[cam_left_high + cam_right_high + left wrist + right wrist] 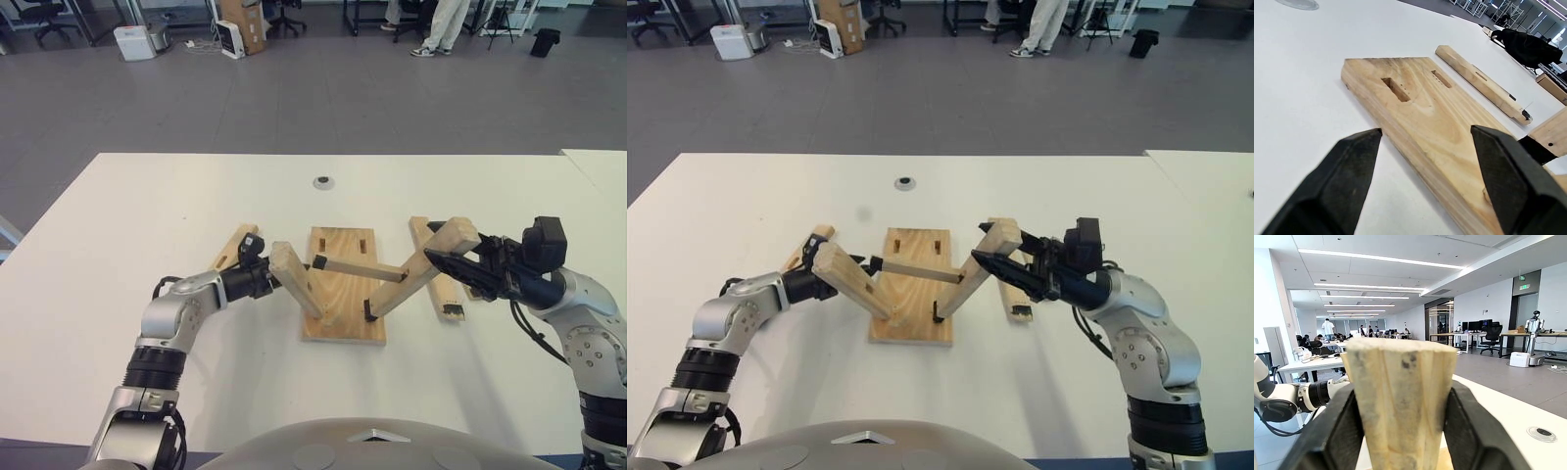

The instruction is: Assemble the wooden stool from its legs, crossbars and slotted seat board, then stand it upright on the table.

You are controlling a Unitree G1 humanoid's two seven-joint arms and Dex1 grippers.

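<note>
The slotted seat board (345, 305) lies flat at the table's middle. Two legs lean over it in a V, with a crossbar (359, 268) fixed only to the right one. The left leg (295, 280) slants up toward my left gripper (263, 277), which is open just beside the leg's upper end; in the left wrist view its fingers (1352, 161) stand apart with nothing between them and the board (1425, 107) beyond. My right gripper (453, 257) is shut on the raised top of the right leg (416, 269), whose end grain (1400, 396) sits between the pads.
One loose leg (443, 290) lies flat right of the board, also in the left wrist view (1484, 83). Another loose wooden piece (233, 246) lies behind my left gripper. A small round grommet (322, 181) sits farther back on the white table (118, 225).
</note>
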